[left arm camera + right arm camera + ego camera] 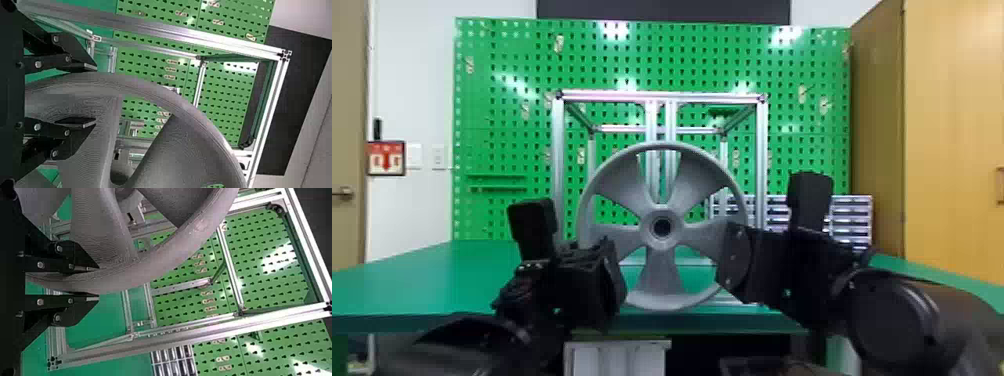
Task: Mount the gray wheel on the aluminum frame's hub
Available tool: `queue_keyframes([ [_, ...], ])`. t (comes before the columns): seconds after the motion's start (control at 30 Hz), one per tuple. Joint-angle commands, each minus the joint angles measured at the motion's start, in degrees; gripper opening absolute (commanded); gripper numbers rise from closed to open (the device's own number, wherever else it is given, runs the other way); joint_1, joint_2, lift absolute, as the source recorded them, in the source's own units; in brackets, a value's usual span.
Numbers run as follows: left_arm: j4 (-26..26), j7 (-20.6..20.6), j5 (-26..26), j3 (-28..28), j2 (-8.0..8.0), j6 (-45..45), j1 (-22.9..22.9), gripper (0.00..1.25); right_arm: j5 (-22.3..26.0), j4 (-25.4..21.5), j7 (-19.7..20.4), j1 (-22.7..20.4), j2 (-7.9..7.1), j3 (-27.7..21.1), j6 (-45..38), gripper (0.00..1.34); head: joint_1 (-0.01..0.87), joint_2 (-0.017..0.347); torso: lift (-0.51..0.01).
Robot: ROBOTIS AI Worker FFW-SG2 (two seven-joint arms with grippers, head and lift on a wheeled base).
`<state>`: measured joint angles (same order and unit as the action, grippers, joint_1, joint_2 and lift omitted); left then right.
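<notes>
- The gray wheel (pixel 662 295) stands upright in front of the aluminum frame (pixel 559 165), its open face toward the head camera; whether it is seated on the frame's hub cannot be told.
- It is a round, matte piece with a curved rim, five broad spokes that widen outward, and a raised ring around a dark center hole. Close up, fine ridged lines run over its surface.
- The left gripper (pixel 604 285) is at the wheel's lower left. In the left wrist view its flat black fingers (pixel 84 67) are set wide, the rim passing between them with room to spare.
- The right gripper (pixel 734 265) is at the wheel's lower right. Its fingers are narrow, holding the rim between them.
- The frame is a box of straight, grooved silver bars with square corners, and two posts (pixel 670 120) close together rise at mid-front, partly behind the wheel.
- Seen from the head, slim gaps part the wheel's sides from the frame's outer uprights; a taller opening lies between rim and top bar.
- The wheel's bottom edge appears near the front edge of the smooth green bench (pixel 432 280).
- Behind are a green pegboard (pixel 507 125) punched with small slots and, to the right, a rack of small drawers (pixel 852 220).
</notes>
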<state>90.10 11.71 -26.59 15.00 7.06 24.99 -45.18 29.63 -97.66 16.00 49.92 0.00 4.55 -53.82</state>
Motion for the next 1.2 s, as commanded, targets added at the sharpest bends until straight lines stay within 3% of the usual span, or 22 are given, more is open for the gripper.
queue_keyframes([
  [0.0, -1.59, -0.03, 0.57, -0.06, -0.2, 0.5, -1.14, 0.51, 0.08, 1.86, 0.0, 1.06, 0.06, 0.2, -0.23, 0.14, -0.005, 0.006, -0.499],
  [0.43, -6.16, -0.03, 2.15, -0.5, -0.73, 0.5, -3.77, 0.51, -0.54, 8.45, 0.0, 3.52, 0.06, 0.2, 1.0, 0.14, -0.005, 0.006, -0.499],
  [1.17, -6.78, -0.38, 2.5, -0.23, -0.99, 0.06, -3.86, 0.54, -0.45, 8.36, 0.0, 3.6, 0.06, 0.2, 1.61, 0.17, -0.005, 0.006, -0.499],
])
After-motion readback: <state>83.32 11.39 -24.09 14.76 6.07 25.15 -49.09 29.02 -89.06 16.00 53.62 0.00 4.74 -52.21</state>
